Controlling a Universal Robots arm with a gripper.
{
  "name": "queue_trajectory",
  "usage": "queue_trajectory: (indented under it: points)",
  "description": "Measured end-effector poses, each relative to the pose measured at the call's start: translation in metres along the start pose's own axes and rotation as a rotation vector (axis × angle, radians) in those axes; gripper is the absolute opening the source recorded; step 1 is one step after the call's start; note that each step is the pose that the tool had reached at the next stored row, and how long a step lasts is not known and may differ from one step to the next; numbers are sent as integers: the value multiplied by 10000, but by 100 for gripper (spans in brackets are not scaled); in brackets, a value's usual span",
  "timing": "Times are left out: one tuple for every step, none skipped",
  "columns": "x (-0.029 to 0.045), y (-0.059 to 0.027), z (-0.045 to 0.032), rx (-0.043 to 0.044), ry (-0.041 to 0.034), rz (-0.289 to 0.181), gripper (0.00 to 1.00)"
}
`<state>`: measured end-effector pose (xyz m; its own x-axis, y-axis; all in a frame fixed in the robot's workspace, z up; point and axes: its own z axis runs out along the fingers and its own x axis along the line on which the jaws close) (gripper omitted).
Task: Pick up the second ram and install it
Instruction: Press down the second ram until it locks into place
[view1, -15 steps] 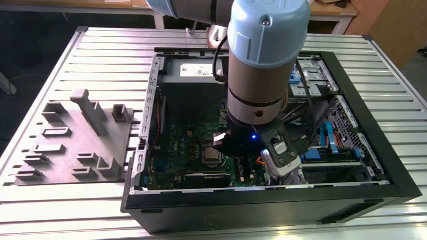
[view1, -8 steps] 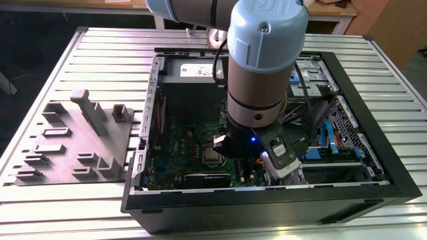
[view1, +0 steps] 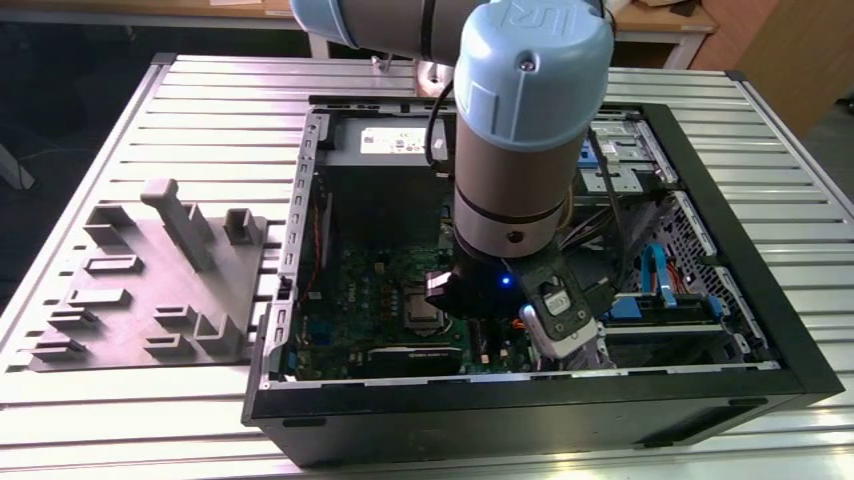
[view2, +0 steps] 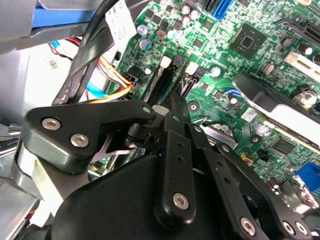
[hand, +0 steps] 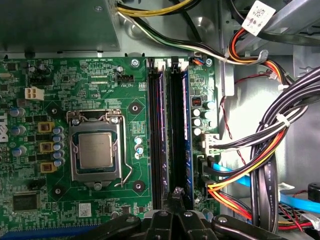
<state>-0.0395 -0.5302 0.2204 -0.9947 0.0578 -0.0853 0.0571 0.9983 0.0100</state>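
**Checking of second memory stick at its slot: gripper down inside case**

Reaching down into the open computer case (view1: 534, 410), the arm (view1: 527, 120) is seen at the centre of the exterior view, its wrist low over the motherboard (view1: 367, 285); the case is laid on a slatted table (view1: 214, 100); a grey moulded tray (view1: 160, 280) is noted at the exterior view's left, well apart from the arm.

In the first wrist view four long memory slots are seen side by side beside the processor socket (hand: 96, 150); a dark stick is lodged in each of two; the second ram (hand: 179, 135) is taken to be the one farther from the socket, with the first stick (hand: 159, 135) just beside it, nearer the socket; both are seen upright and parallel.

The gripper (hand: 176, 195) is placed directly over one end of the second ram; in the second wrist view the gripper (view2: 174, 102) is seen tapering to a point above the slots (view2: 162, 82); the jaws are drawn together with no gap visible between them; contact with the stick's top edge cannot be confirmed.

Bundled cables (hand: 265, 150) are noted beside the slots, on the side away from the socket.
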Motion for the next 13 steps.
queue_trajectory:
  points:
    - [0,0,1,-2,0,0,10]
    - [0,0,5,-2,-1,0,10]
    - [1,0,13,2,0,0,10]
    - [2,-1,21,1,0,0,10]
    - [2,-1,24,-3,1,1,10]
    - [2,-1,24,-5,1,1,10]
    - [2,0,25,-8,1,1,10]
    - [2,0,27,-11,0,1,10]
    - [3,0,27,-12,0,2,10]
    - [3,0,28,-12,0,2,10]
    - [3,0,35,-11,0,1,10]
    - [4,-1,39,-5,2,1,10]
    - [4,-1,40,-7,2,1,10]
